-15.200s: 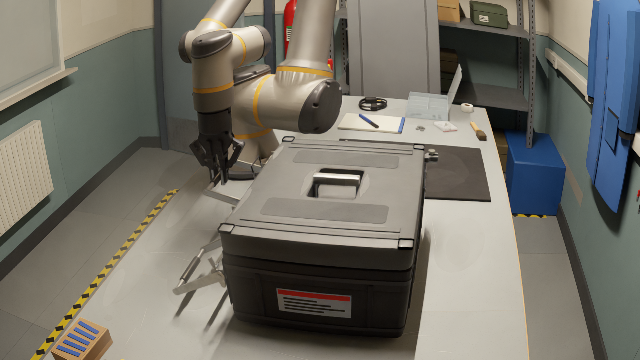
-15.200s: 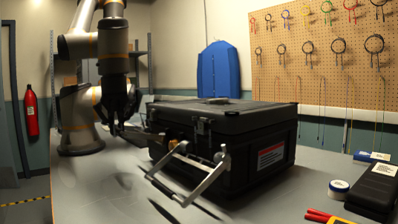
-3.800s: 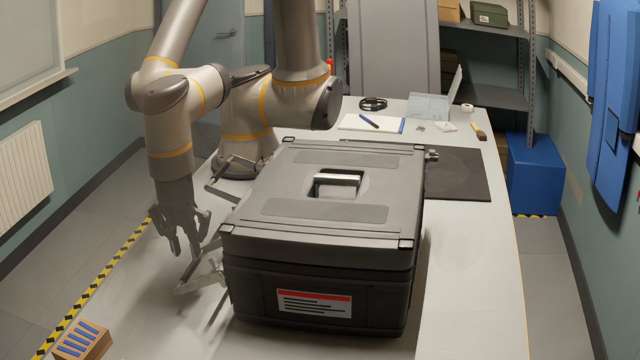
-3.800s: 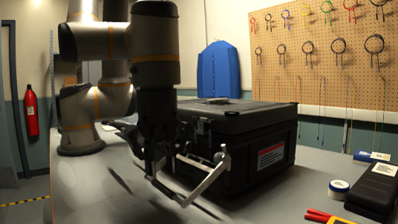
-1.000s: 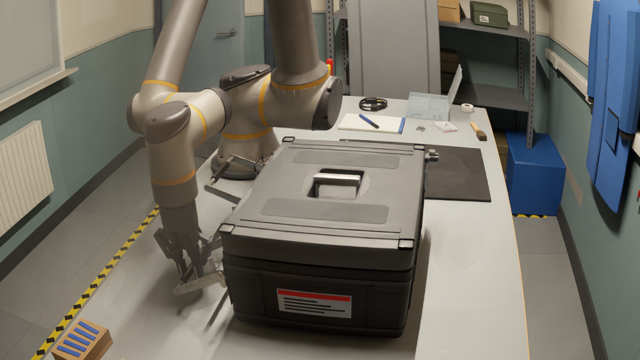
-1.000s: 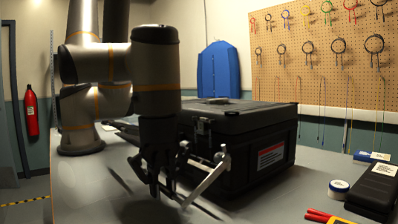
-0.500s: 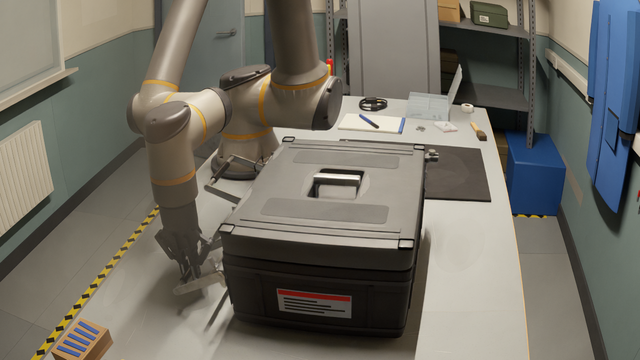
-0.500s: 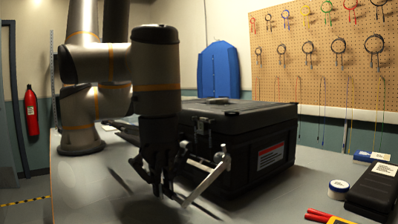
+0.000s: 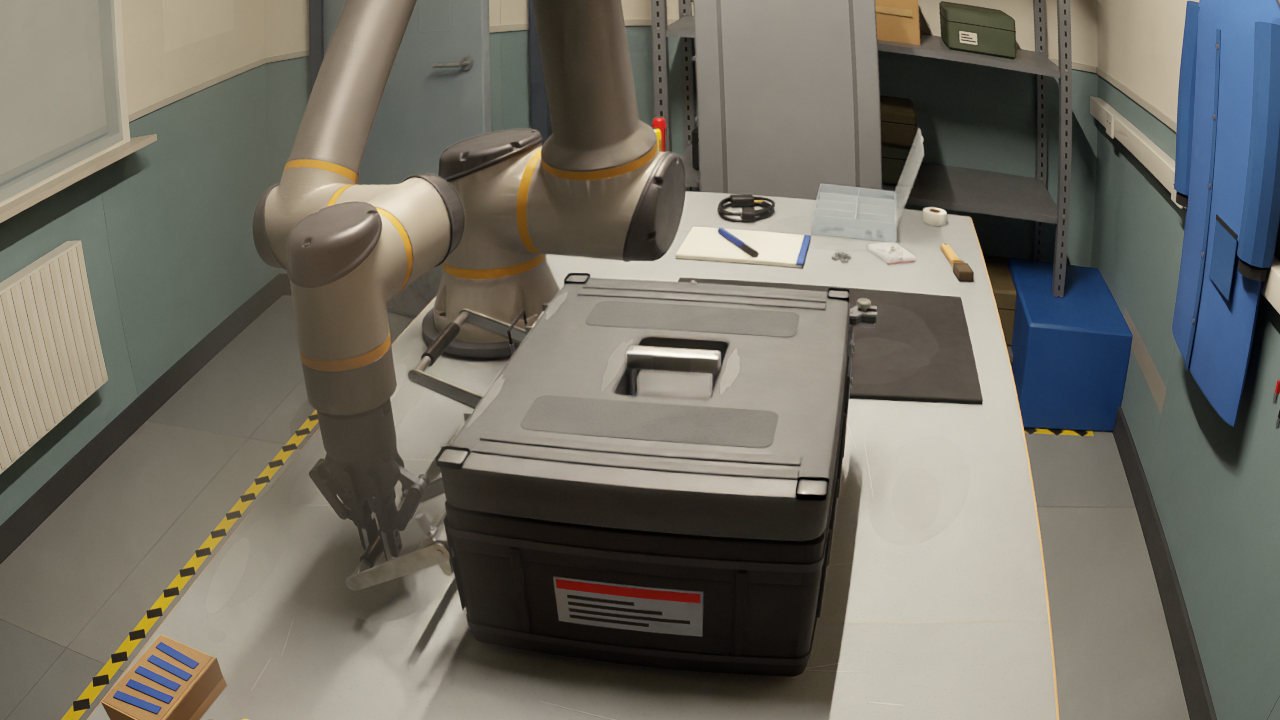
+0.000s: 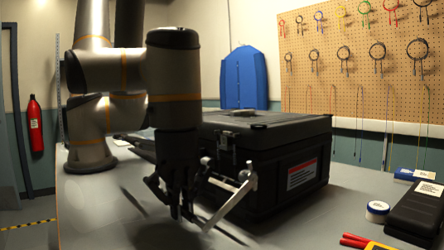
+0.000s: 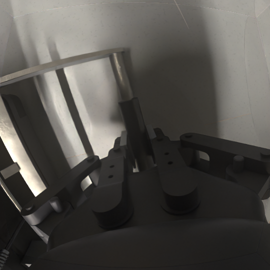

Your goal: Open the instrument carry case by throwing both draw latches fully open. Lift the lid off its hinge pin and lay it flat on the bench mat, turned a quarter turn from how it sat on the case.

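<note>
The near draw latch (image 9: 398, 560) hangs swung down and out from the left side of the black carry case (image 9: 649, 466), its metal lever close above the bench. I grip that latch's lever with my gripper (image 9: 380, 542), closed on it (image 10: 182, 213) beside the case's near left corner (image 11: 137, 141). The far draw latch (image 9: 461, 345) also stands thrown outward, near the arm's base. The lid (image 9: 662, 385) sits on the case with its recessed handle (image 9: 673, 365) in the middle. The dark bench mat (image 9: 913, 345) lies flat behind the case to the right.
The bench's left edge with yellow-black floor tape (image 9: 192, 569) runs close beside my gripper. A cardboard box (image 9: 163, 681) sits at the near left corner. A notepad with pen (image 9: 741, 245), a clear parts box (image 9: 855, 210) and small items lie at the far end.
</note>
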{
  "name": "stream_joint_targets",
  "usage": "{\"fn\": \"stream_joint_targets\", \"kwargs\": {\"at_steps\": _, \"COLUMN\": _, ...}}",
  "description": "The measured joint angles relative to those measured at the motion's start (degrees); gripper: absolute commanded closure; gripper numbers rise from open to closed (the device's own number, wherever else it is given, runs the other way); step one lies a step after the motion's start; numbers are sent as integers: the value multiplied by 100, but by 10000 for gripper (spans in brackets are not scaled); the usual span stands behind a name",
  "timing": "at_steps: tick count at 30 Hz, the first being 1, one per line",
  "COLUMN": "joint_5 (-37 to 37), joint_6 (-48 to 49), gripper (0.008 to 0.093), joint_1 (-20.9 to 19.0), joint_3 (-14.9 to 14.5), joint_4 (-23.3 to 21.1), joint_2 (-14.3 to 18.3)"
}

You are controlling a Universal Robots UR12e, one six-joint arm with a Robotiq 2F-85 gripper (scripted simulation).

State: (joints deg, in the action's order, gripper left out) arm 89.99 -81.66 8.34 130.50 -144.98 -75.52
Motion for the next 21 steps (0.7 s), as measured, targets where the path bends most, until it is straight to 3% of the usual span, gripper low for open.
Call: {"fn": "stream_joint_targets", "kwargs": {"at_steps": 21, "joint_5": -3, "joint_6": 10, "gripper": 934, "joint_1": 10, "joint_3": -4, "joint_4": 25, "joint_2": -18}}
